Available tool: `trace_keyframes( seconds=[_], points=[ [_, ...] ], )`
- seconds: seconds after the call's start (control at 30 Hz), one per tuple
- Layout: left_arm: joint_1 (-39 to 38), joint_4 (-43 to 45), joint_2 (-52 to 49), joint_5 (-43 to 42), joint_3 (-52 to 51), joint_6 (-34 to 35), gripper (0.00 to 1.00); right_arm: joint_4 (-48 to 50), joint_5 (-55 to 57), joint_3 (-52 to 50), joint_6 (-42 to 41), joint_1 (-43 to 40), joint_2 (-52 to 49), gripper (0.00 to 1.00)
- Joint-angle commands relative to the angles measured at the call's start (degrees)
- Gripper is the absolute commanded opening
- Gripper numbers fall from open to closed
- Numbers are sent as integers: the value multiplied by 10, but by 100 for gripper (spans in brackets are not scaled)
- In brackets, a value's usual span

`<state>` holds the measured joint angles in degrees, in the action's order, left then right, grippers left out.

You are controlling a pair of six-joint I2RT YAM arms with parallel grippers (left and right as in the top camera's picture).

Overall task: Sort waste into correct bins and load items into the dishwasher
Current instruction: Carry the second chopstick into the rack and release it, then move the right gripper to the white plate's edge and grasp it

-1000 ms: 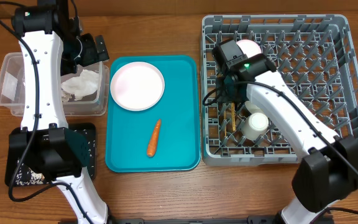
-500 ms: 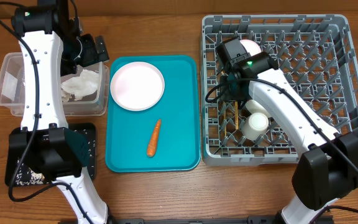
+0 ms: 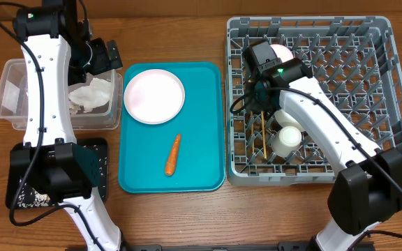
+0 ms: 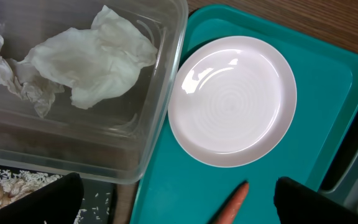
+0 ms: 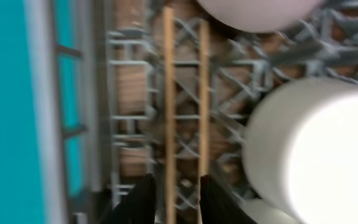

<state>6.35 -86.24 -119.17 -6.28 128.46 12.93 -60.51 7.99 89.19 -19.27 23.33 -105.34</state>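
Fingers of the right arm stand slightly apart, where a second ago they were shut. The chopsticks run out from between them and lie flat and parallel, so I judge them released, though the blurred wrist view hides whether a pad still touches. That puts the pair in the rack, under and ahead of these fingers, and that item counts as loaded. Against the earlier overhead frame, more of the sticks' length shows beyond the fingers, and the wrist has shifted a little.

Left fingers are wide apart as before, holding nothing. Below them lies the tub's edge, with the tray off to one side. The plate sits ahead of them and the carrot lies on the tray. Both are yet to be moved.
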Motion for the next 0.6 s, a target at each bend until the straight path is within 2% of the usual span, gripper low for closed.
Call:
trace_keyframes(
  seconds=[0.0, 0.13, 0.33, 0.57],
  points=[
    [0, -3, -7, -7, 10, -7, 100, 38, -127, 19, -1, -2, 5, 27],
    [0, -3, -7, -7, 10, -7, 100, 103, -199, 21, -27, 3, 5, 27],
    [0, -3, -7, -7, 10, -7, 100, 165, -163, 19, -64, 33, 3, 33],
    [0, -3, -7, -7, 10, -7, 100, 228, -125, 10, -63, 85, -22, 34]
  ],
)
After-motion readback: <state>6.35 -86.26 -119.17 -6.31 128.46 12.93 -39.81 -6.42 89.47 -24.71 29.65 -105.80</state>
